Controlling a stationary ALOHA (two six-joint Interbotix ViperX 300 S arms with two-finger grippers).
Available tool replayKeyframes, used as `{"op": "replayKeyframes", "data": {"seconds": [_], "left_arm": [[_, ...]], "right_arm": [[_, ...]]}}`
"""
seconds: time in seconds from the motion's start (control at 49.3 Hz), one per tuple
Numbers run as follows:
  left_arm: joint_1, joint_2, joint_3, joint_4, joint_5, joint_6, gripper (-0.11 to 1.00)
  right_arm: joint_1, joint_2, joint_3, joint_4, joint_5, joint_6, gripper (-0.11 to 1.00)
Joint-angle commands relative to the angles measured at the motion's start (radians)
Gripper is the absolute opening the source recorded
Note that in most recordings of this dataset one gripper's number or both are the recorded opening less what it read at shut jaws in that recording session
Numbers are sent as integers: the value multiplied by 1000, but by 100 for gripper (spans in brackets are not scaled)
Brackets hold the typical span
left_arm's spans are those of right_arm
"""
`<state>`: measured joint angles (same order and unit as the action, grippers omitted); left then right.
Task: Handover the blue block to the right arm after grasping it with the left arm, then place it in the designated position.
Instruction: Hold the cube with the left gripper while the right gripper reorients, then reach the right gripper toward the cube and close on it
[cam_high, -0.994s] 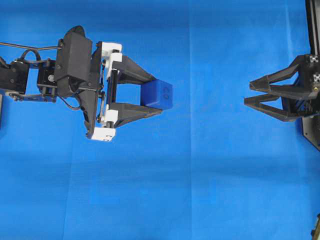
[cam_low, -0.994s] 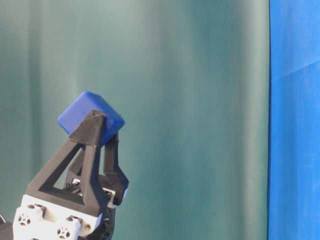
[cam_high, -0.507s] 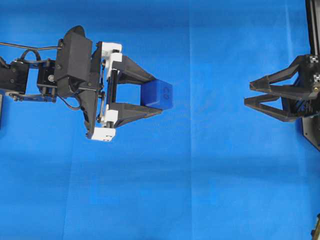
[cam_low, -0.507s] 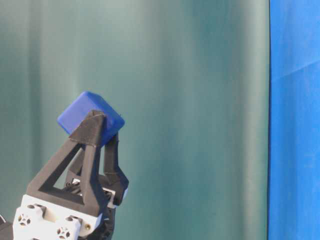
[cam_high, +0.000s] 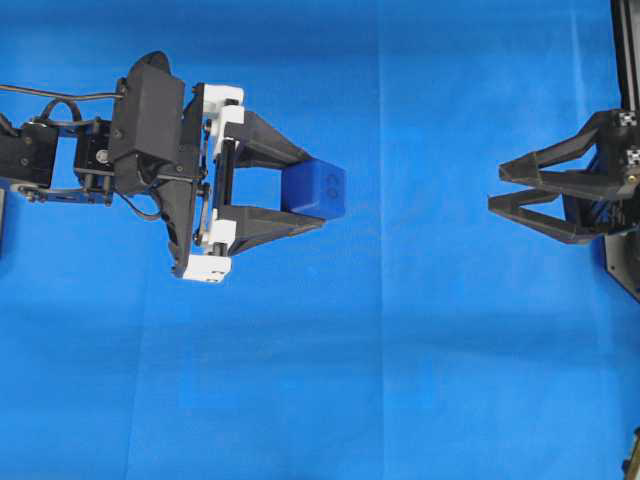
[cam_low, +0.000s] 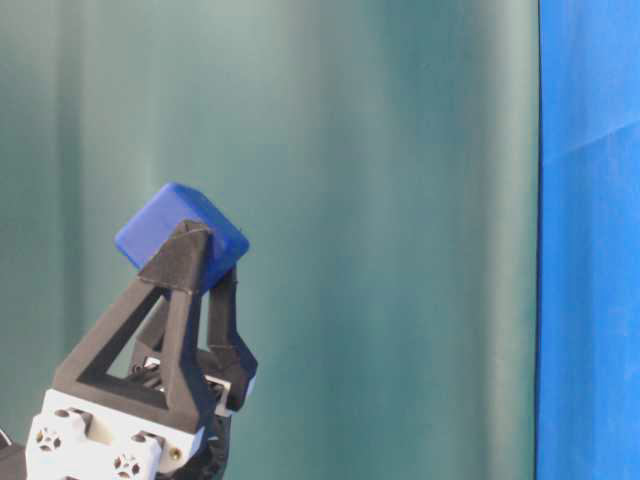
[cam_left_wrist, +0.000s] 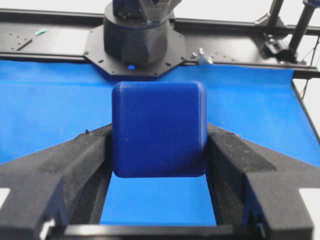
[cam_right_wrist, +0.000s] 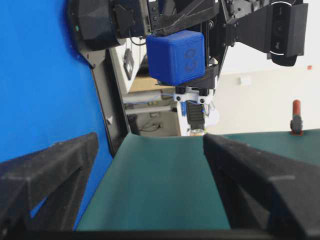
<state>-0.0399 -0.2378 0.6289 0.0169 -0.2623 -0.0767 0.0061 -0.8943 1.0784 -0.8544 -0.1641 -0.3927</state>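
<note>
Navy blue block pinched at the fingertips of the left tool, held aloft above the blue cloth. Right tool at 3 o'clock, well apart, jaws spread wide, holding nothing. Handover wants the right tool squared to the block's free faces, closing before the left lets go. Gap between looks unobstructed; the tabletop under the cloth can't be made out.

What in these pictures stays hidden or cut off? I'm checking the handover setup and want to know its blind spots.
- Right gripper: absent from the table-level view; overhead, the right edge cuts its arm.
- Blue block: left wrist view, the fingers cover both clamped sides.
- Left gripper: table-level view, its base runs off the bottom edge.
- Designated position: no mark shows on the cloth in any view.
</note>
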Motion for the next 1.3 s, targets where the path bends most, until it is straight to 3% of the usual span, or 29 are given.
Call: {"op": "replayKeyframes", "data": {"seconds": [0.0,0.69,1.278], "left_arm": [[-3,-26,-14,-2,-12,-2,48],[-3,-26,-12,-2,-12,-5,48],[-3,-26,-12,-2,-12,-8,48]], "right_arm": [[2,15,-35,-2,-8,3,95],[2,305,-253,-2,-69,0,94],[0,545,-462,-2,-80,-55,94]]}}
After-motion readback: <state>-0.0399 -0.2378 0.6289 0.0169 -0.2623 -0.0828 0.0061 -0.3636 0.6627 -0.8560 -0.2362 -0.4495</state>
